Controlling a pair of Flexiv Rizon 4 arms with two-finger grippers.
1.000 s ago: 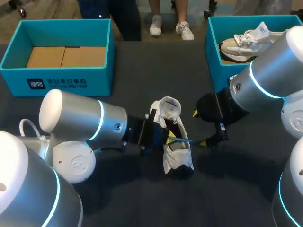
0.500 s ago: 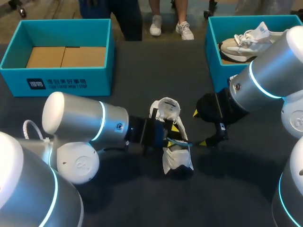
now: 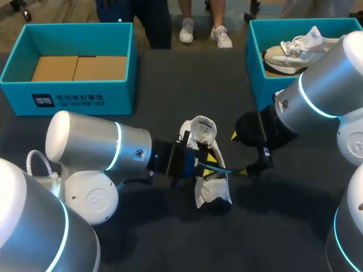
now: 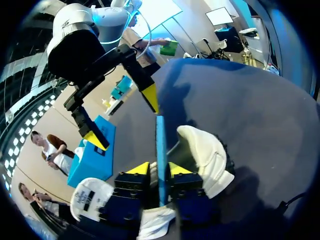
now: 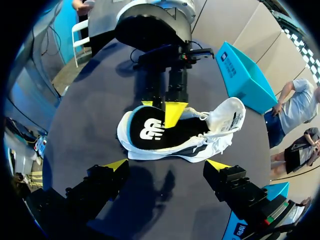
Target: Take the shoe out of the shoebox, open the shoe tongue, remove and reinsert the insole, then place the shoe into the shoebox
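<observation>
A: Where's the shoe (image 3: 212, 190) rn?
B: On the table (image 3: 187, 85), abt mid, sitting upright. Out of both boxes. White upper, dark inside
A: L gripper (image 4: 159, 169)?
B: Right at the shoe, reaching in from the L. Fingers nearly closed, both yellow tips pressing the insole (image 4: 161, 142) from 2 sides. Its thin blue edge runs straight out betw. them in the L wrist view. In the R wrist view the insole shows a black face w/ a white logo and a blue rim, lying at the shoe's opening. How far in it sits, can't tell
A: R gripper (image 5: 166, 165)?
B: Spread wide, nothing in it. It hangs just beside the shoe on the R side, not touching. The shoe lies ahead of its fingers, and the L gripper is on the far side of the shoe from it
A: Boxes?
B: Teal shoebox (image 3: 74, 97) at far L, brown cardboard floor showing. 2nd teal box (image 3: 253, 62) at far R w/ a pale shoe (image 3: 290, 52) in it. Both boxes well apart from the shoe on the table
</observation>
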